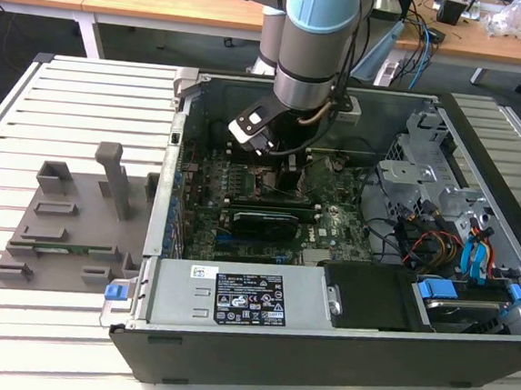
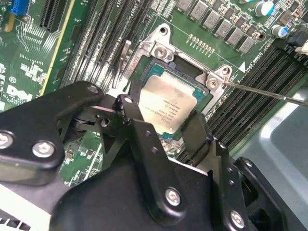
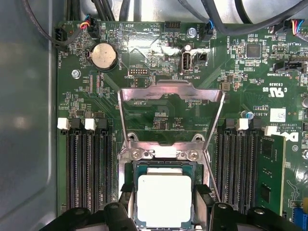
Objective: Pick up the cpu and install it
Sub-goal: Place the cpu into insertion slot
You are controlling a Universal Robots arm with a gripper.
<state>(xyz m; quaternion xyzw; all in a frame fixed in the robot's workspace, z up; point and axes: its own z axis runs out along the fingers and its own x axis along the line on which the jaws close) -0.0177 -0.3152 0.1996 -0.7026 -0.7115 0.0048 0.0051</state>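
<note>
- Slatted worktop (image 1: pixel 69 87) carries an open computer case (image 1: pixel 337 361).
- End effector (image 3: pixel 164 193) straddles cpu (image 3: pixel 164 201) at socket (image 3: pixel 161 153) inside case; grip cannot be told.

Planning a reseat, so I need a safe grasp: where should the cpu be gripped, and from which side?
Pinch two opposite thin edges of the cpu, straight down from above: it lies flat in the socket, load plate swung open, top bare.
</note>
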